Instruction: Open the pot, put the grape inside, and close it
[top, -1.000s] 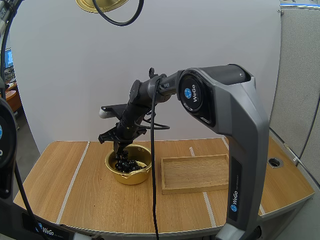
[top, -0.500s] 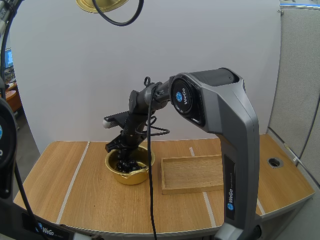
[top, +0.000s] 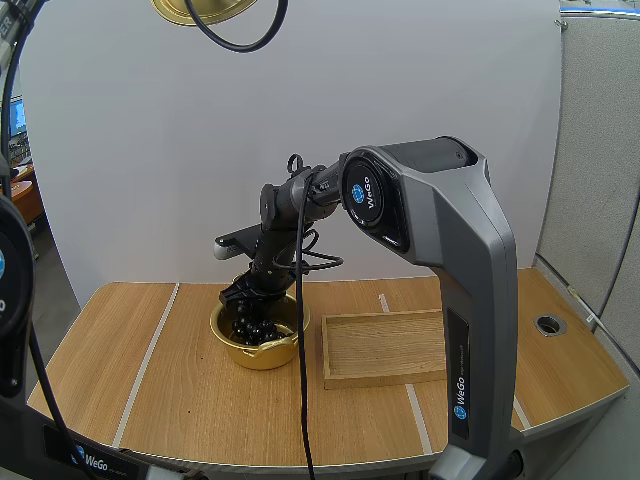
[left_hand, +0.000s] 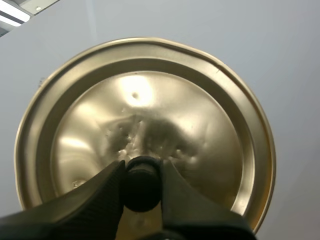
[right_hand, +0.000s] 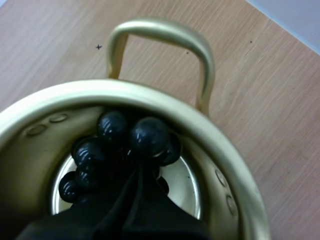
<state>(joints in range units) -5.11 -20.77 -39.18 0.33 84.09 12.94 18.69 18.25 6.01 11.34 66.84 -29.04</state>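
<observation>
A robot's right arm reaches down across a wooden surface (top: 150, 380) into a gold pot (top: 262, 357) that stands open, just beside an empty wooden tray (top: 385, 348). The right claw (top: 243, 297) sits at the pot's rim. A second ago it hung higher, with the dark fruit dangling at about rim level. It has since sunk, and the bunch of grapes (top: 250, 328) now lies down inside the pot.

From the right wrist, the two black fingers lie close together as one narrow wedge, with their tips buried in the top of the bunch. They look pinched on its stem, so the fruit seems not yet let go. The shiny black grapes rest against the pot's near wall, with bare gold bottom visible beside them and one looped handle beyond.

The gold lid (top: 200, 10) is held high above the surface, well apart from the pot. From the left wrist, the left claw (left_hand: 141, 175) grips the lid's small black knob (left_hand: 141, 187) between its fingertips.

Opening looks finished and the fruit is in place. What likely remains is for the right claw to spread and lift clear, then for the lid to come down onto the rim.
</observation>
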